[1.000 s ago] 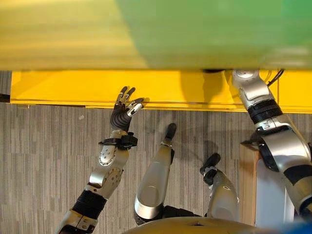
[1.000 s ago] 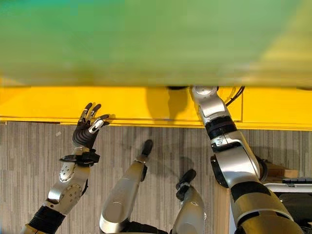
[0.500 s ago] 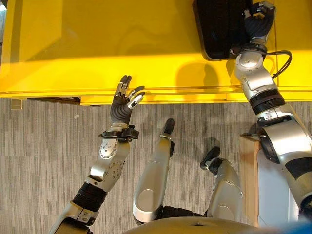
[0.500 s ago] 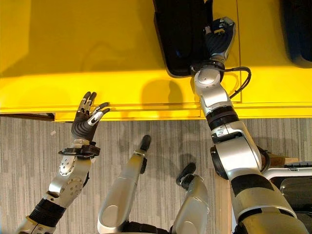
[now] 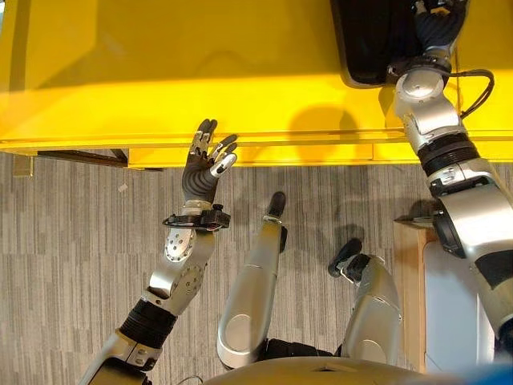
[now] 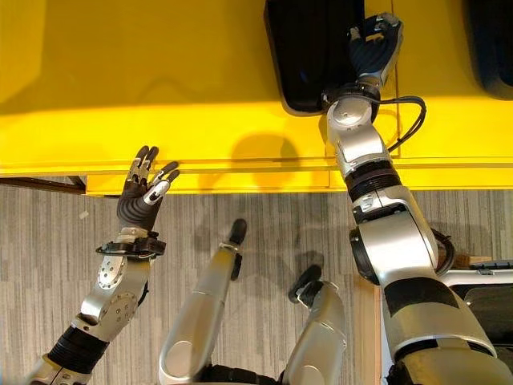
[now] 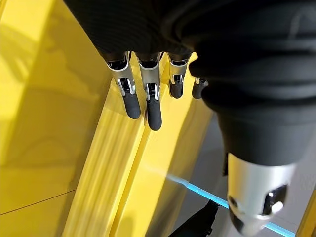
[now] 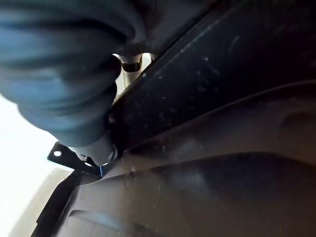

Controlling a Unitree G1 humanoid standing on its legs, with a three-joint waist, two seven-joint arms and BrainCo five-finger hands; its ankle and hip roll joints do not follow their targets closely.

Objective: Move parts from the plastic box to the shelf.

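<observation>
A black moulded part (image 6: 309,48) lies on the yellow shelf (image 5: 200,72), far back and to the right. My right hand (image 6: 375,50) reaches over the shelf and is curled on the part's right edge. In the right wrist view the part (image 8: 222,148) shows very close, with one silver finger (image 8: 131,64) behind its rim. My left hand (image 5: 200,172) is raised and open just before the shelf's front edge, touching nothing. Its fingers (image 7: 148,106) are straight in the left wrist view.
Another dark object (image 6: 489,40) sits on the shelf at the far right. Low on the right stand a wooden edge (image 5: 407,281) and a white container (image 6: 489,297) with a dark inside. Grey striped carpet (image 5: 72,241) runs below the shelf.
A blurred green and yellow band that hid the shelf top a second ago is gone. The right hand and the black part have shifted slightly farther in over the shelf. The left hand has barely moved.
</observation>
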